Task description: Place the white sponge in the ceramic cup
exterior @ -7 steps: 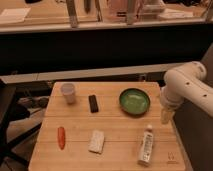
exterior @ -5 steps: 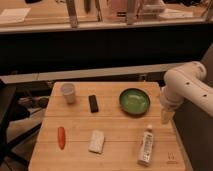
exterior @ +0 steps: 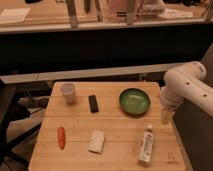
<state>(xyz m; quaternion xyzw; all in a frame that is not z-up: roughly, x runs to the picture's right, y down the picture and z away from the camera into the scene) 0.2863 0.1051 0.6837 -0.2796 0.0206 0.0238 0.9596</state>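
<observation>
Lying flat toward the near edge of the wooden table [exterior: 115, 125]: white sponge [exterior: 97, 141], well apart from the gripper. Ceramic cup [exterior: 68, 93] stood upright at the far left. Black bar-shaped object [exterior: 93, 103] lay right of the cup; green bowl [exterior: 134, 101] far right; orange-red stick-shaped item [exterior: 61, 137] near left; white bottle [exterior: 146, 146] on its side, near right. Gripper [exterior: 166, 116] hung at the table's right edge, near the bowl; whether spread or pressed together could not be told.

No visible change; the gripper [exterior: 166, 116] hangs as before, just right of the green bowl [exterior: 135, 101].
</observation>
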